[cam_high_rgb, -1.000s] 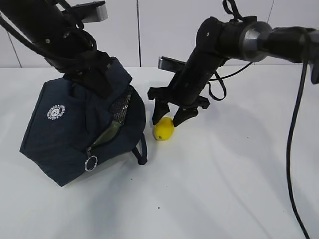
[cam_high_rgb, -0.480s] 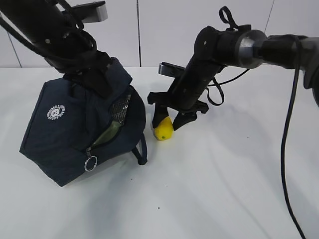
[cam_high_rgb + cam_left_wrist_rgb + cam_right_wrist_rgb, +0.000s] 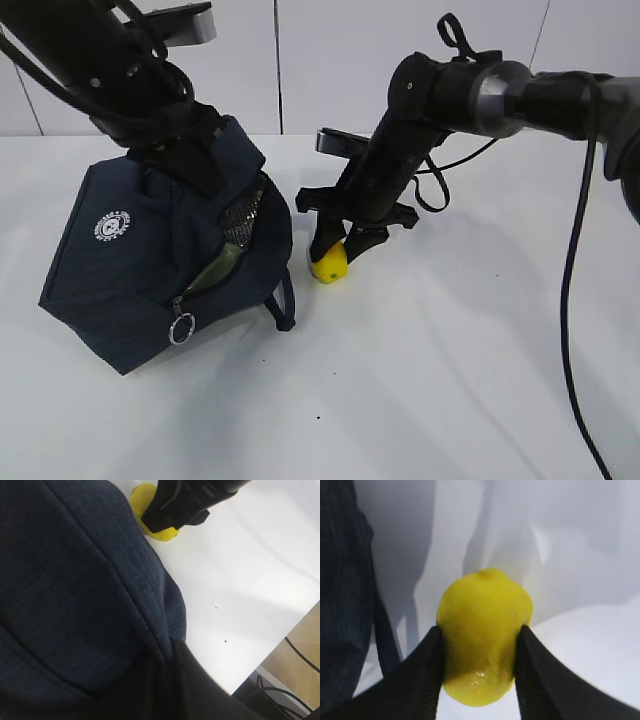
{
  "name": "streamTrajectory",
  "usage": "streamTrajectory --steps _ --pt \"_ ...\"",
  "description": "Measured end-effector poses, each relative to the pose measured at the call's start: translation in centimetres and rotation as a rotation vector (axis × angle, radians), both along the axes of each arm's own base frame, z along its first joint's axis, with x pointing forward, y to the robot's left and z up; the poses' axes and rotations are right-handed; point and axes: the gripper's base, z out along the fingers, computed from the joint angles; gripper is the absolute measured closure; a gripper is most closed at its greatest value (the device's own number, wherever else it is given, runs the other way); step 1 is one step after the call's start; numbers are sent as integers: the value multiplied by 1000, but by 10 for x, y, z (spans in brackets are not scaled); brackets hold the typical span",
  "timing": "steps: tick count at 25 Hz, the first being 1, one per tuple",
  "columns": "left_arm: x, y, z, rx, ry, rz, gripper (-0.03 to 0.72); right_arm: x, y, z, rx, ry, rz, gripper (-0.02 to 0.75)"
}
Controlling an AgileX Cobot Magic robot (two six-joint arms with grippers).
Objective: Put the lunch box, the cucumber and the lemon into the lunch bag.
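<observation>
A lab-like test bench: a bare white table (image 3: 450, 380) before plain white wall panels (image 3: 330, 60).

One lemon (image 3: 329, 262) sits on the one white surface (image 3: 450, 360). One navy lunch bag (image 3: 165, 255) is there, carrying one silver ring pull (image 3: 182, 328) and one round white logo (image 3: 113, 225). Two black arms are in view, each ending in one pincer: left pincer (image 3: 185, 150), right pincer (image 3: 343, 243).

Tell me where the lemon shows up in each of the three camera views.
Exterior view: lemon just left of centre on the white table, between the right claw's tips.
Left wrist view: lemon at the top edge, half covered by that claw.
Right wrist view: lemon fills the centre, pinched between both fingers.
Shared landmark: the navy lunch bag, left of the lemon in all three.
</observation>
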Motion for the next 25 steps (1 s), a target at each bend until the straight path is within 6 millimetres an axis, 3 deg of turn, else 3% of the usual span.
streamTrajectory --steps 7,11,17,25 --pt "0 0 0 0 0 0 674 5 -3 33 19 -50 96 448" --pt "0 0 0 -1 -2 1 674 6 -1 53 150 -68 140 450" --pt "1 -1 0 -8 -8 6 674 4 12 66 377 -93 193 451" --pt "2 -2 2 -30 -18 18 674 4 22 72 537 -133 236 451"
